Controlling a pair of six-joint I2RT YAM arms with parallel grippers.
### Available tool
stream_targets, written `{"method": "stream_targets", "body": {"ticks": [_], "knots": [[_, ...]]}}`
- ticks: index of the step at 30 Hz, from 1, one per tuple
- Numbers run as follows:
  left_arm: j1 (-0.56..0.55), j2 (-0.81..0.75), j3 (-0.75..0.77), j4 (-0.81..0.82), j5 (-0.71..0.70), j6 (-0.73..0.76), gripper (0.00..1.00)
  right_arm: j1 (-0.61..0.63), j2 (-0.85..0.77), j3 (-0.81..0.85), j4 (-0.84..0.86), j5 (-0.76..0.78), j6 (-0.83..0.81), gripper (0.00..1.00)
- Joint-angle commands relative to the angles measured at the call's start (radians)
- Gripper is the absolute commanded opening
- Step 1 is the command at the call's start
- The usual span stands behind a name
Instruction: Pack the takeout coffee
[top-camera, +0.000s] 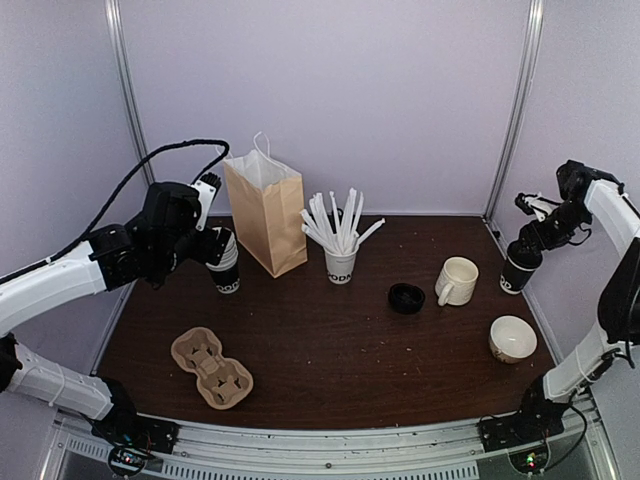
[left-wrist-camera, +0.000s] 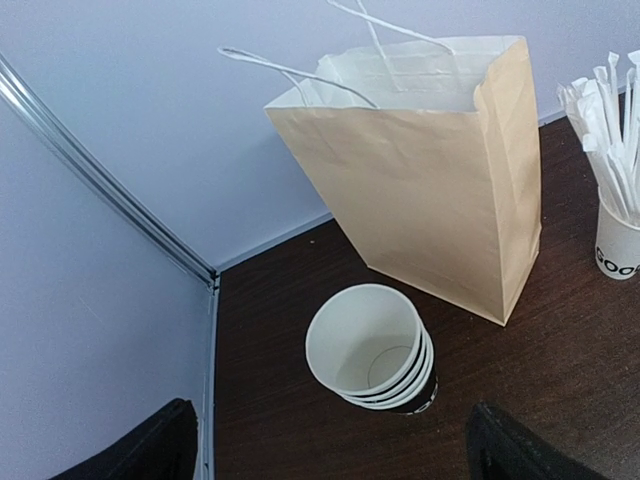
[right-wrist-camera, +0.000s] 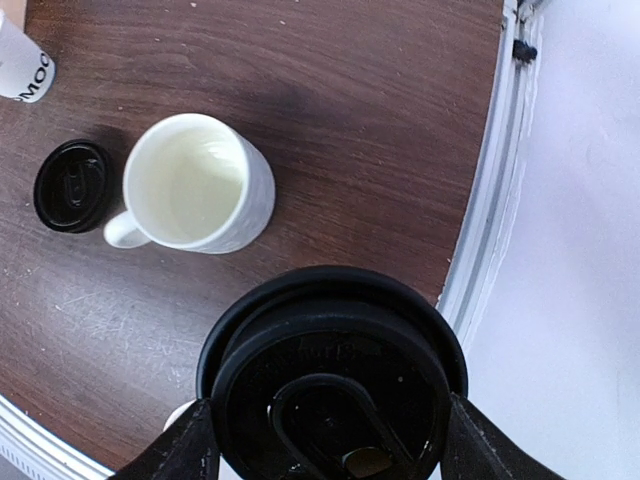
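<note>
The takeout coffee (top-camera: 518, 270), a dark cup with white lettering and a round black lid (right-wrist-camera: 335, 370), hangs by the table's far right edge. My right gripper (top-camera: 523, 250) is shut on it, one finger on each side of the lid in the right wrist view (right-wrist-camera: 325, 450). My left gripper (top-camera: 214, 246) stands open at the left, just above a stack of lidless white-rimmed cups (left-wrist-camera: 370, 345). Nothing is between its fingers (left-wrist-camera: 135, 455). A tan paper bag (top-camera: 266, 215) stands open behind that stack.
A cup bristling with white sticks (top-camera: 340, 262) stands right of the bag. A loose black lid (top-camera: 406, 297), a white mug (top-camera: 456, 281) and a white bowl (top-camera: 512, 338) lie right of centre. A pulp cup carrier (top-camera: 211, 367) sits front left. Walls close in both sides.
</note>
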Motion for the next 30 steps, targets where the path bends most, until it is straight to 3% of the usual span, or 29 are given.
{"method": "stream_targets", "body": {"ticks": [1,21,28,30], "knots": [[0.008,-0.005,0.031,0.015,0.014,-0.013,0.98,-0.047,0.065,0.009,0.034,0.016,0.028,0.71],[0.009,0.008,0.034,0.007,0.018,-0.01,0.98,-0.045,0.198,-0.128,0.211,0.021,0.056,0.74],[0.009,0.016,0.037,0.002,0.024,-0.01,0.98,-0.046,0.158,-0.146,0.206,0.01,0.039,0.83],[0.009,0.017,0.037,0.003,0.03,-0.012,0.98,-0.046,0.127,-0.144,0.193,0.002,0.039,0.9]]}}
